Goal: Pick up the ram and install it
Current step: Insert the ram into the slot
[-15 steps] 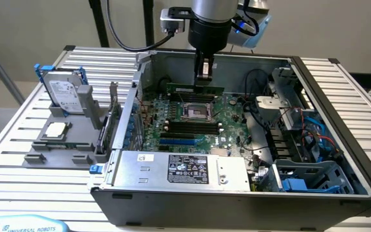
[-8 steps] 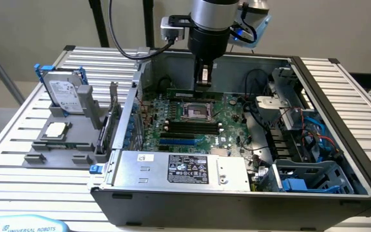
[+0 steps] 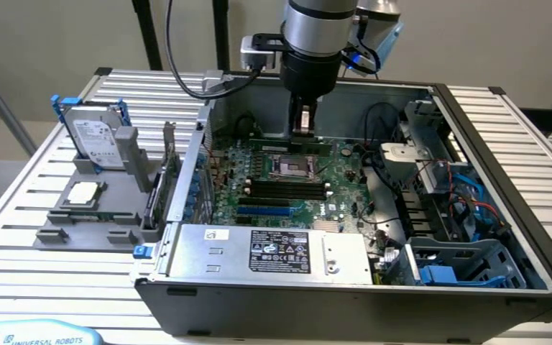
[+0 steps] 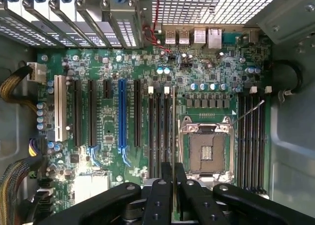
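My gripper hangs inside the open computer case, above the motherboard. Its black fingers are shut on the ram, which shows edge-on in the wrist view as a thin line running along the board. The ram is held above the strip between a group of black memory slots and the processor socket. It is clear of the board and not seated in any slot. A second group of memory slots lies on the socket's other side.
On the exterior view's left, a grey fixture holds a silver hard drive with blue bracket and a square processor chip. The power supply, cables and a drive cage crowd the case. A blue expansion slot flanks the memory slots.
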{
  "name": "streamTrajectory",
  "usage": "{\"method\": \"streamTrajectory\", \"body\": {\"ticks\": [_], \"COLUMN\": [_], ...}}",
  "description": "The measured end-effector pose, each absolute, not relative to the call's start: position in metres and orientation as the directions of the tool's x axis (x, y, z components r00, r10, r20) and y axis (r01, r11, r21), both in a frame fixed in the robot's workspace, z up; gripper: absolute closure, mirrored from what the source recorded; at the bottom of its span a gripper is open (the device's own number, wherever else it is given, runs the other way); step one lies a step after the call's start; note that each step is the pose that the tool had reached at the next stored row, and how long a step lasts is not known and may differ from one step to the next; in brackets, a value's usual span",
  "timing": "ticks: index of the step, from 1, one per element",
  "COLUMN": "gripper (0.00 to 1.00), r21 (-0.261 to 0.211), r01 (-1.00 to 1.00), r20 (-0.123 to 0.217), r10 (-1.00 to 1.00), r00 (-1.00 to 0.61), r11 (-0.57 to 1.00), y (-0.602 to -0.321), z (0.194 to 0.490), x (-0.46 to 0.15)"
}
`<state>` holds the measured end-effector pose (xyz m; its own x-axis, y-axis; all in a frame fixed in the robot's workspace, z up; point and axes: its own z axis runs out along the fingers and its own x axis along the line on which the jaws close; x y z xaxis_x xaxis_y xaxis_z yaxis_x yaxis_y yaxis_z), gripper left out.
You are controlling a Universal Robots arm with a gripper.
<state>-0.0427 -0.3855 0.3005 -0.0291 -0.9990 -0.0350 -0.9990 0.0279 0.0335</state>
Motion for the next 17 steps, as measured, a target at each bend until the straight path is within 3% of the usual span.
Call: {"method": "streamTrajectory", "body": {"ticks": [17], "gripper": [0.87], "r21": [0.033], "r01": [-0.999], "r20": [-0.032], "r10": [-0.999], "r00": [-0.029], "r11": [0.028], "y": [-0.402], "z": [0.27], "x": [-0.039]}}
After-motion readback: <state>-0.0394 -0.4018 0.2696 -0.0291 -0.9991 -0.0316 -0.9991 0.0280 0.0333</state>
